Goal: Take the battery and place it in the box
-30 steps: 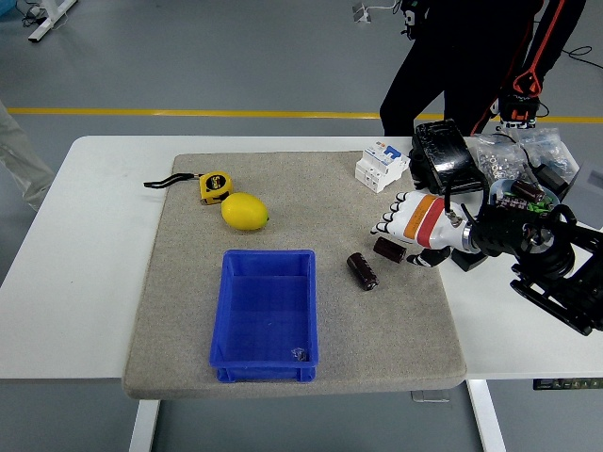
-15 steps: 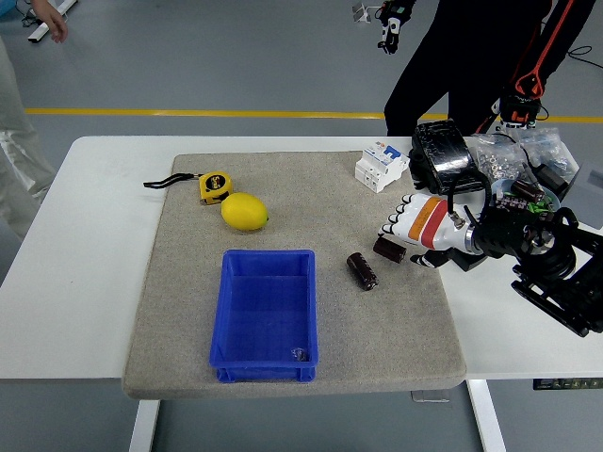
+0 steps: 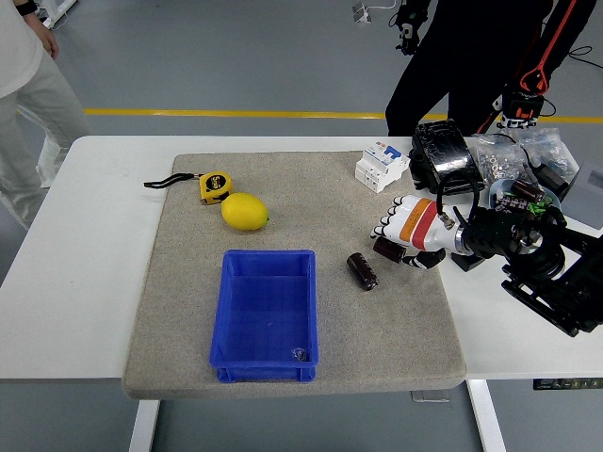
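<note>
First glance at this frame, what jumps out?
The bright blue box near the front of the grey mat, with the yellow lemon and tape measure behind it. At the mat's right edge, the white and orange right hand rests on one dark battery, with a second battery lying free just left of it.

My right arm reached in from the right edge, right hand (image 3: 407,233) palm down, white fingers (image 3: 386,228) stretched out flat and loose. Wasn't gripping a thing.
</note>
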You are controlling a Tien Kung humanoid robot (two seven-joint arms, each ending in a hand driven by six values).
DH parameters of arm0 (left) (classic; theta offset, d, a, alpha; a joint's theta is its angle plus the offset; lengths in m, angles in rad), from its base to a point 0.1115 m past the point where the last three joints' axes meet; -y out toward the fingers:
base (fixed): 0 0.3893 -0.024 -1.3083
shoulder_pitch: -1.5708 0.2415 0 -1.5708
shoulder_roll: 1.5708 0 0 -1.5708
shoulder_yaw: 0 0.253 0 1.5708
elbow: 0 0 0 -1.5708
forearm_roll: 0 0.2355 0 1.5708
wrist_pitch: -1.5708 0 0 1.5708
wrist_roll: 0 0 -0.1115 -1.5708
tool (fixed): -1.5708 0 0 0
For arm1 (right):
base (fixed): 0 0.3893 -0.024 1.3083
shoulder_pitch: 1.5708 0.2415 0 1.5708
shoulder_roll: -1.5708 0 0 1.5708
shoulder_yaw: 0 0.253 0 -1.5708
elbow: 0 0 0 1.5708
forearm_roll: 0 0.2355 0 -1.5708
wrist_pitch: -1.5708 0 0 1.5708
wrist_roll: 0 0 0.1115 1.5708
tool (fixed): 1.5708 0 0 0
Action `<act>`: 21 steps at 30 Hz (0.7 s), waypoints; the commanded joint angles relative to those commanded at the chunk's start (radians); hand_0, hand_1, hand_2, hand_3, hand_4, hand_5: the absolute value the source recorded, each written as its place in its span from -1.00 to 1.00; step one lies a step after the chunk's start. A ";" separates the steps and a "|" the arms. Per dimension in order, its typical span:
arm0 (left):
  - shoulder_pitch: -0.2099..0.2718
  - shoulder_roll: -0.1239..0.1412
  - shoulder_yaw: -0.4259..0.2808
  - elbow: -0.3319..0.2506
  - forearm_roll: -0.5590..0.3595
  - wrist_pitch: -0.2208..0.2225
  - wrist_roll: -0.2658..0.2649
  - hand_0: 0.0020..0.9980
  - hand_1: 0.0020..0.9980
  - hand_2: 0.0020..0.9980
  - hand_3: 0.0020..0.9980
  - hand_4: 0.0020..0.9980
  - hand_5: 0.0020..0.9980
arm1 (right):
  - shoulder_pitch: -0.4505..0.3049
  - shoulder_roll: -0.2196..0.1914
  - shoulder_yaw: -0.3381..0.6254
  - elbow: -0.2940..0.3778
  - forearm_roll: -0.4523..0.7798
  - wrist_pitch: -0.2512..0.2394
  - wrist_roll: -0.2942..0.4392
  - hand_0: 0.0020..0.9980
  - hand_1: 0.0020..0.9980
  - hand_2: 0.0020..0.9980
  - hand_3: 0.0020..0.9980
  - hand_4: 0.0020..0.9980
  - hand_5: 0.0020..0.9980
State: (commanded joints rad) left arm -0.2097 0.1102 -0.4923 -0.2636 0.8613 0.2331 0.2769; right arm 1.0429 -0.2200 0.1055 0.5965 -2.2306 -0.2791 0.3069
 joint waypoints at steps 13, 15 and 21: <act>-0.010 -0.003 0.013 -0.003 -0.013 0.000 -0.003 0.12 0.19 0.25 0.17 0.27 0.20 | -0.011 0.014 0.014 -0.013 -0.002 0.004 0.007 0.56 0.46 0.59 0.70 0.41 -0.44; -0.012 -0.004 0.017 -0.003 -0.018 0.000 -0.005 0.13 0.20 0.25 0.17 0.27 0.20 | -0.012 0.014 0.014 -0.016 0.001 0.003 0.006 0.56 0.46 0.59 0.69 0.41 -0.43; -0.013 -0.004 0.029 -0.005 -0.032 0.003 -0.009 0.13 0.19 0.24 0.17 0.26 0.20 | -0.018 0.009 0.019 -0.029 0.013 -0.002 0.011 0.45 0.40 0.56 0.62 0.40 -0.42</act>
State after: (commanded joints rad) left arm -0.2231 0.1061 -0.4631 -0.2689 0.8291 0.2357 0.2674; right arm 1.0246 -0.2112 0.1242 0.5678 -2.2180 -0.2815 0.3183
